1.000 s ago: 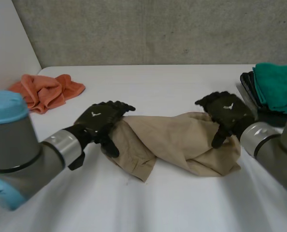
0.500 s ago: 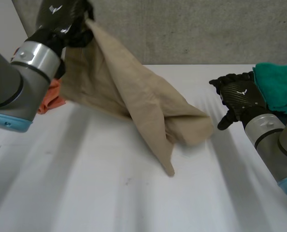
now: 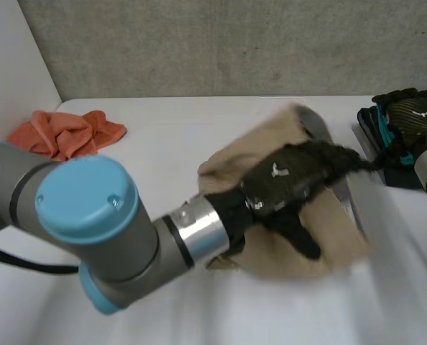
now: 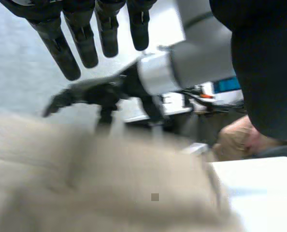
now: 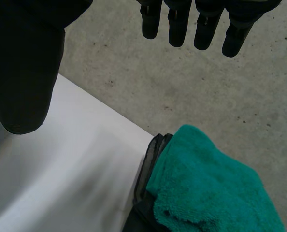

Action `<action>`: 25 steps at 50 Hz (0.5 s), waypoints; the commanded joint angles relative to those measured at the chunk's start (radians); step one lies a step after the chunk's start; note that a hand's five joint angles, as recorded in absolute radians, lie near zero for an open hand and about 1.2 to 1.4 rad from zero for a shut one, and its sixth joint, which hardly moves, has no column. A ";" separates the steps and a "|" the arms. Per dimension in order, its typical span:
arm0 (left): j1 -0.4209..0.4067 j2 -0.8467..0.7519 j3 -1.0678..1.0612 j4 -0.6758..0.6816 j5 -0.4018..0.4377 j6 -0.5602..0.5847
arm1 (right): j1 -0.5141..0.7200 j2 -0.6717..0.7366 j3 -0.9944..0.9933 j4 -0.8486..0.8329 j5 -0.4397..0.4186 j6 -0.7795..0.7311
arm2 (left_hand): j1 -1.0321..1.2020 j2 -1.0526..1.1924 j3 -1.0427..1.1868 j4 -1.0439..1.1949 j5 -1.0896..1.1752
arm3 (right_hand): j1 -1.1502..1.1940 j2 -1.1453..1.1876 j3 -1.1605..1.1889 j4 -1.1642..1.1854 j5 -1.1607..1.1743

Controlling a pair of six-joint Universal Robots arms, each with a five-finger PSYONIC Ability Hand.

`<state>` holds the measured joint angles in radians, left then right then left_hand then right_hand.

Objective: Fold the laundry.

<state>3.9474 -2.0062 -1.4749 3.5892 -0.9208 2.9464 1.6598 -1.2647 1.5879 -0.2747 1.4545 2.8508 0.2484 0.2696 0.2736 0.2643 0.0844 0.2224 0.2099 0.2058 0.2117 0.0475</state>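
The white table (image 3: 199, 122) carries everything. The left arm (image 3: 91, 230) stretches across it from the near side, ending over the tan cloth (image 3: 267, 255), which lies bunched right of the table's middle. The left hand (image 3: 285, 180) is moving in the air above that heap, palm down. Its wrist view makes the pose plainer: the fingers (image 4: 76, 43) are straight and slightly spread, nothing pinched, with the cloth under the palm. The right hand (image 3: 411, 118) hangs at the table's right edge, apart from the cloth, fingers straight and thumb wide. Its wrist view adds the teal towel (image 5: 206, 183) on a dark folded stack (image 5: 146, 174). An orange cloth (image 3: 66, 133) sits crumpled far left.
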 commanded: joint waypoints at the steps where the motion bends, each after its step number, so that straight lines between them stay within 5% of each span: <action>1: 0.097 0.171 -0.120 0.109 -0.045 0.036 | 0.043 -0.024 -0.042 0.063 -0.020 -0.037 | -0.074 -0.095 -0.099 -0.090 -0.084 | -0.048 -0.035 -0.031 -0.037 -0.048; 7: 0.261 0.326 -0.202 0.123 -0.182 0.017 | 0.138 -0.088 -0.081 0.143 -0.025 -0.123 | -0.074 -0.095 -0.099 -0.090 -0.084 | -0.048 -0.035 -0.031 -0.037 -0.048; 11: 0.349 0.375 -0.249 0.088 -0.188 0.013 | 0.227 -0.096 -0.127 0.244 -0.014 -0.142 | -0.074 -0.095 -0.099 -0.090 -0.084 | -0.048 -0.035 -0.031 -0.037 -0.048; 17: 0.440 0.388 -0.304 -0.010 -0.178 0.019 | 0.327 0.039 -0.221 0.414 0.038 -0.076 | -0.074 -0.095 -0.099 -0.090 -0.084 | -0.048 -0.035 -0.031 -0.037 -0.048; 25: 0.484 0.327 -0.329 -0.110 -0.181 0.036 | 0.324 0.280 -0.285 0.379 0.110 -0.001 | -0.074 -0.095 -0.099 -0.090 -0.084 | 0.210 0.223 0.227 0.221 0.211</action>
<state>4.4133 -1.6300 -1.7964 3.5316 -1.1008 2.9698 1.9900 -1.1579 1.3438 0.1475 1.5115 2.7996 0.2164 0.2102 0.2181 0.2073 0.0520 0.2466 0.2546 0.2488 0.2517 0.0837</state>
